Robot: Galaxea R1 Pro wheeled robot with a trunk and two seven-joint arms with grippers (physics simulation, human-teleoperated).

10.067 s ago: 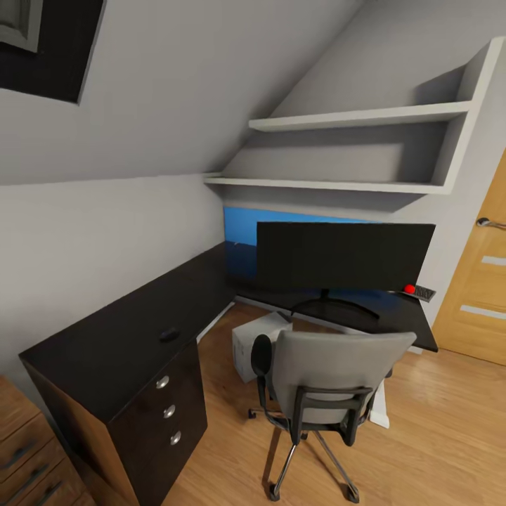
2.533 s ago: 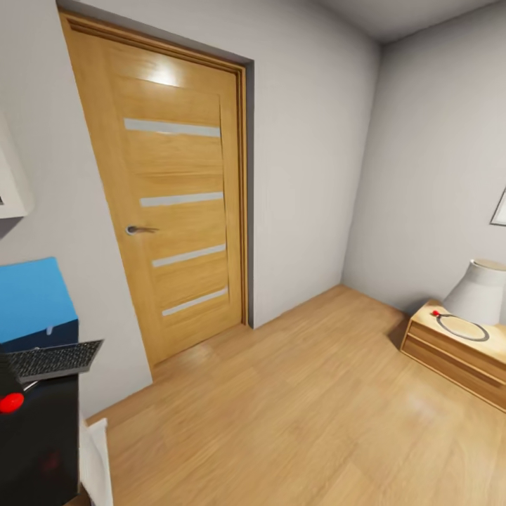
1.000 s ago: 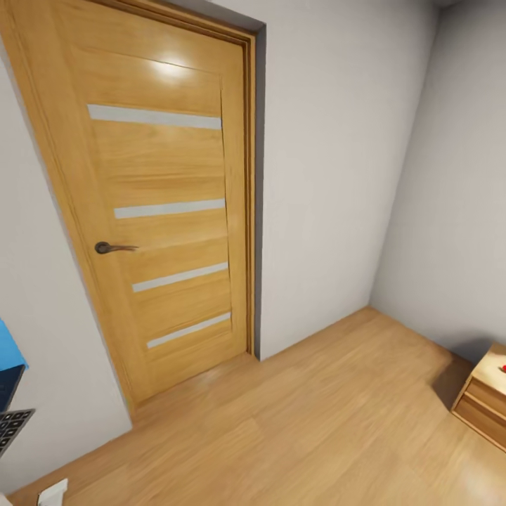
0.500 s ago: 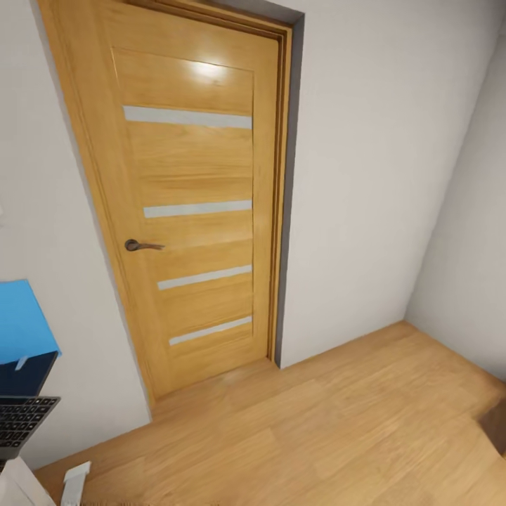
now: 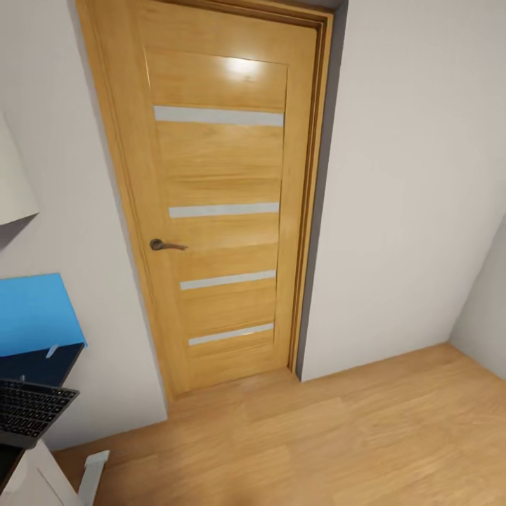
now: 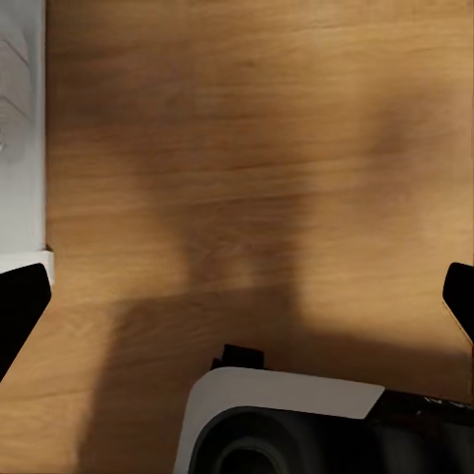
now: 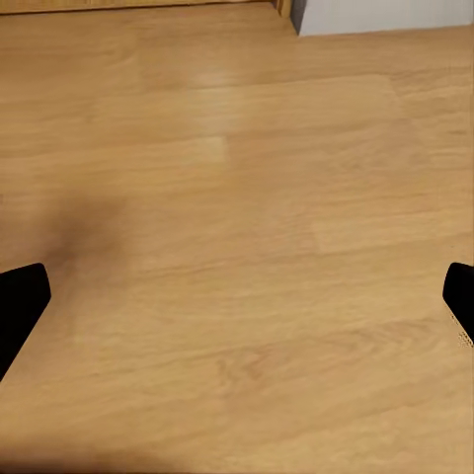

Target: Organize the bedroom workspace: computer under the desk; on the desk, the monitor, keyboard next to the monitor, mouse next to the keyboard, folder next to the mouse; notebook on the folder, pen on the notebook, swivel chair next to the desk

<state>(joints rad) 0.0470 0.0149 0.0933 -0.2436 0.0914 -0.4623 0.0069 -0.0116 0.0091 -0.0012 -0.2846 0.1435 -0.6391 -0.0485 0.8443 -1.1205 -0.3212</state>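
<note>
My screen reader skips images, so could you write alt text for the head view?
A closed light-wood door with four pale horizontal strips and a dark lever handle stands in a white wall above a wooden floor. At the lower left edge are a corner of the keyboard and a blue wall panel.

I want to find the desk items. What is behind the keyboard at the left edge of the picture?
Behind the keyboard a bit of dark desk shows, then the blue wall panel. The rest is cut off.

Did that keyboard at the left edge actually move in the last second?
No. The keyboard keeps its place under the blue panel; both slid rightward together with the door, so the camera turned.
</note>
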